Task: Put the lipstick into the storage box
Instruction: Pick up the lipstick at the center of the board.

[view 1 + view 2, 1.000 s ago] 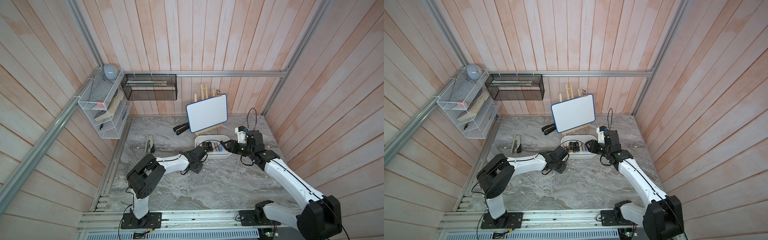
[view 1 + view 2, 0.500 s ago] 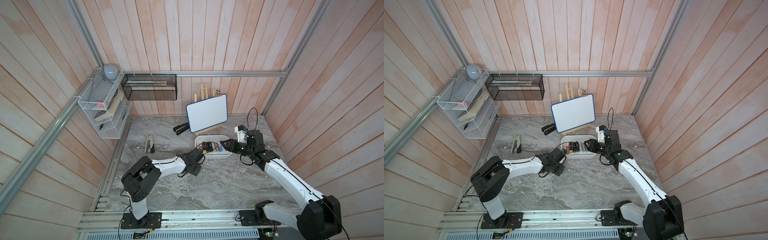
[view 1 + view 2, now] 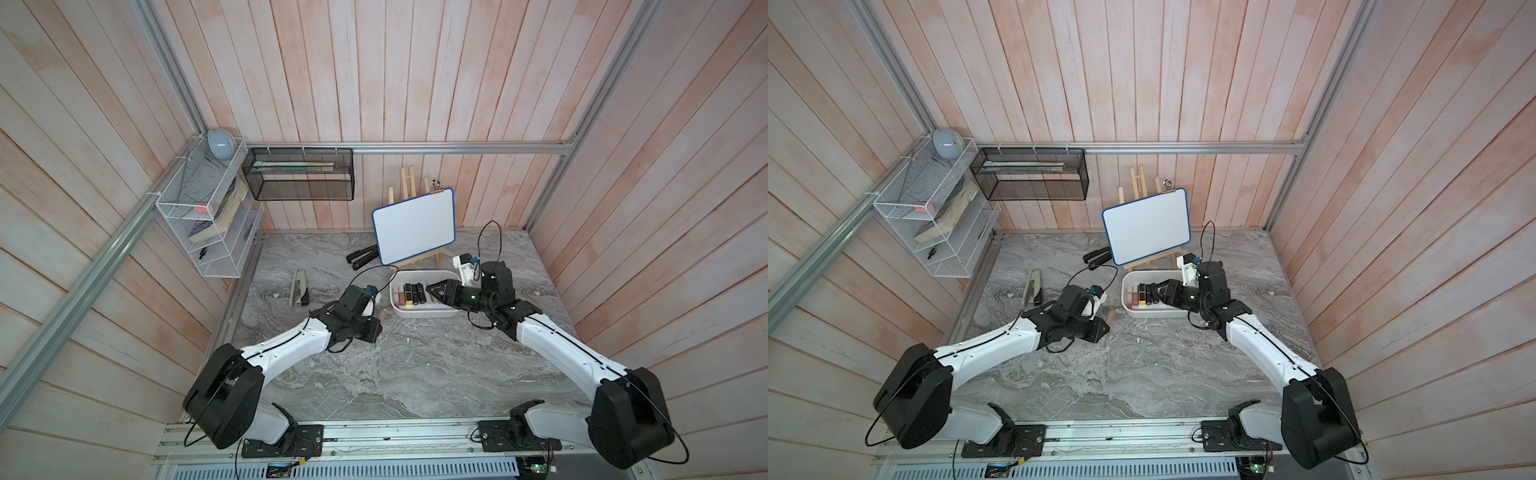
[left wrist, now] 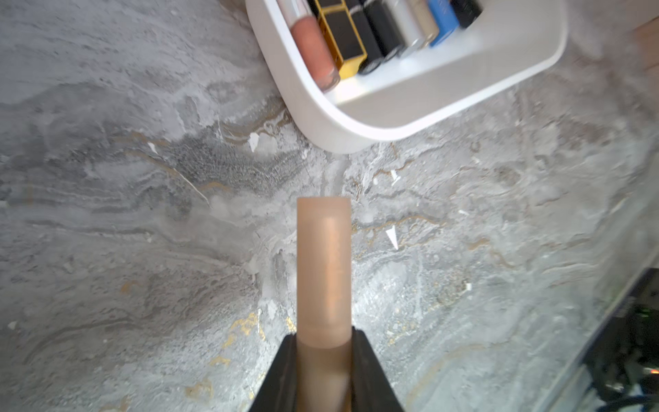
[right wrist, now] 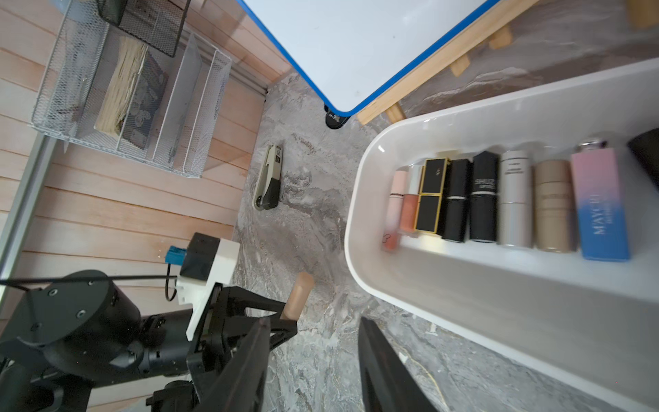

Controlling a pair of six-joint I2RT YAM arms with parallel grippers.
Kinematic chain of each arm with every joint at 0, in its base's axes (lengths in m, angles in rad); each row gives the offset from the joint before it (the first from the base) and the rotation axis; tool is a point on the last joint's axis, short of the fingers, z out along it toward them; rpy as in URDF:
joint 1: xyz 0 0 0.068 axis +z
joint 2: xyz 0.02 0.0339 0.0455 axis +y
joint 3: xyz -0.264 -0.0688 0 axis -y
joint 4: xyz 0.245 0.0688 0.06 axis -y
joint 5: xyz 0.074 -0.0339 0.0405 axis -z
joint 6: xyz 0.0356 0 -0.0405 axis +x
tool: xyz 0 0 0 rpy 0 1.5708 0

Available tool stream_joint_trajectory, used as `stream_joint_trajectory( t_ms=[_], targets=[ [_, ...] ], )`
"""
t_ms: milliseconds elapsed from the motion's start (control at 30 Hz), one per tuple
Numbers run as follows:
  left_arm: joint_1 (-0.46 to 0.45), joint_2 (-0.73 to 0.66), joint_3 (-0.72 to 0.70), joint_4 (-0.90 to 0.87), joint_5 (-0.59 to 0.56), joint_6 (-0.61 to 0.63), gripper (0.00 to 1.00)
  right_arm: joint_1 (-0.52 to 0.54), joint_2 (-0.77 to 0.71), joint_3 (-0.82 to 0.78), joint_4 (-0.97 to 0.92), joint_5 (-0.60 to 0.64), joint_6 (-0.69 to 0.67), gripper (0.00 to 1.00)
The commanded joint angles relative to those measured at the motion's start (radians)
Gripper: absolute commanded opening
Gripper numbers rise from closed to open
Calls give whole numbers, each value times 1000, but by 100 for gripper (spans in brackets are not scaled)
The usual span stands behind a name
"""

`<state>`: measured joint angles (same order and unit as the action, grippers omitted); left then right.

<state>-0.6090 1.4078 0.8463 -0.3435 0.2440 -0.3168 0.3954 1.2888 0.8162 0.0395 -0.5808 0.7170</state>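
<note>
Top views overhead; wrist views close, sharing storage box

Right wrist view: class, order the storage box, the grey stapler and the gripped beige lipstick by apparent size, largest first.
1. storage box, nearest the camera.
2. grey stapler, farther off yet longer-looking.
3. beige lipstick, one end hidden.

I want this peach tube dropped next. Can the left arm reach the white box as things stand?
Likely yes: the left gripper, shut on the lipstick, sits just off a corner of the box with bare table between. The open right gripper above the box may crowd it.
</note>
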Motion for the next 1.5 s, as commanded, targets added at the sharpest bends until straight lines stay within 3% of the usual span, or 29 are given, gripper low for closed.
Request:
stream_joint_trajectory(
  t_ms=[0,200,467,1033,1467],
  targets=[
    [60,-83,-24,90,199,-46,19,32,30,15,122,-87,59,46],
    [137,-207,-66,264,442,-160,20,101,63,35,300,-175,128,50],
    [177,-254,-111,523,618,-337,21,172,84,84,434,-216,175,53],
    [177,-265,-135,636,656,-404,21,238,127,145,458,-221,177,52],
    [177,-269,-141,643,651,-407,22,262,140,144,466,-223,181,36]
  ],
)
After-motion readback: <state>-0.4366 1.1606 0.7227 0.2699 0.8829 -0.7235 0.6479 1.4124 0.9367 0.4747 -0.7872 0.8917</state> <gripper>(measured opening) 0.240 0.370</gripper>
